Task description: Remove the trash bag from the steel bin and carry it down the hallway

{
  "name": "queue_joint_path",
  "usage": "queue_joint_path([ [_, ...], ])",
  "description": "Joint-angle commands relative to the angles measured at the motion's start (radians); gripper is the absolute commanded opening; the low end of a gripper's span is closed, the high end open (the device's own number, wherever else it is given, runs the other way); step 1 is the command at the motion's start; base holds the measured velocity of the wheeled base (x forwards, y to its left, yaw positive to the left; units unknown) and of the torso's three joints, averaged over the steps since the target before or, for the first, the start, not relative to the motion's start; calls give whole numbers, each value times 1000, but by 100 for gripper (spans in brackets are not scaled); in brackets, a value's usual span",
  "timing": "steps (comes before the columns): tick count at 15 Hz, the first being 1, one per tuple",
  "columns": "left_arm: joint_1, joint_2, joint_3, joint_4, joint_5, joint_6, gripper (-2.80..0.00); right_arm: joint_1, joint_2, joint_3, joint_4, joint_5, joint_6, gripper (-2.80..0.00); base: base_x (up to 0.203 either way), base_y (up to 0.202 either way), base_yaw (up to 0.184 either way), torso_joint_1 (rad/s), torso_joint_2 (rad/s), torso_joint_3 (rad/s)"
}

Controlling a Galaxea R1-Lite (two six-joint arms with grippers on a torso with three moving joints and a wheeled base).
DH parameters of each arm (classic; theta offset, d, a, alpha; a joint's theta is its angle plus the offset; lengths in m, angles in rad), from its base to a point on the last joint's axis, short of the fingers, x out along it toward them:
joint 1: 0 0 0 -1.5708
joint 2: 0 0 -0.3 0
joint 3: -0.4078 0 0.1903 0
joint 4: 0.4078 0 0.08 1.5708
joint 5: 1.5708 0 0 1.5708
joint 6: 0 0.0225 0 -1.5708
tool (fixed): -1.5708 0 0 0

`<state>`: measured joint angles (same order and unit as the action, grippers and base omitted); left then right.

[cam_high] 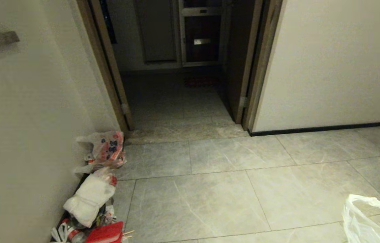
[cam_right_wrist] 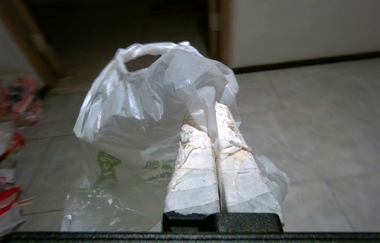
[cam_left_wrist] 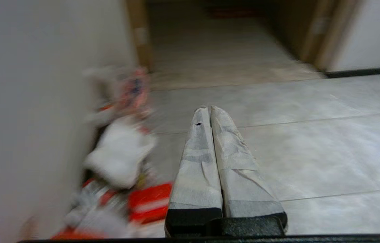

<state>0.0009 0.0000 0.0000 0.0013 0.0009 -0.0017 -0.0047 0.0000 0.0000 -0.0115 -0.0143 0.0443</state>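
Pinching trash bag [cam_right_wrist: 149,101] between right fingers [cam_right_wrist: 233,152]

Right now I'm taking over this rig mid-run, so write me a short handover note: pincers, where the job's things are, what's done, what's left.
Right pincer: shut on the trash bag, pinching the thin plastic near its top; the bag hangs low at the robot's right.
Left pincer: shut, empty, idle over the floor tiles.
Steel bin: not in any view, and the bag is already out of it.
Ahead: an open doorway into a dark passage; a litter pile lies along the left wall.
Done: bag removed and in grip.
Left: carry it on down the hallway, probably steering clear of the litter.
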Motion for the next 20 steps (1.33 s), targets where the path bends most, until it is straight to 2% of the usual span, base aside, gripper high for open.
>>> queue_joint_path([
  [1,-1,2,0,0,1,0,-280,-1,0,0,-1,0,0,-280,4,-17,163,2,7,2],
  [16,-1,1,0,0,1,0,-280,-1,0,0,-1,0,-1,-280,2,-17,165,2,3,3],
  [20,-1,0,0,0,1,0,-280,-1,0,0,-1,2,-1,-280,2,-5,48,0,0,2],
])
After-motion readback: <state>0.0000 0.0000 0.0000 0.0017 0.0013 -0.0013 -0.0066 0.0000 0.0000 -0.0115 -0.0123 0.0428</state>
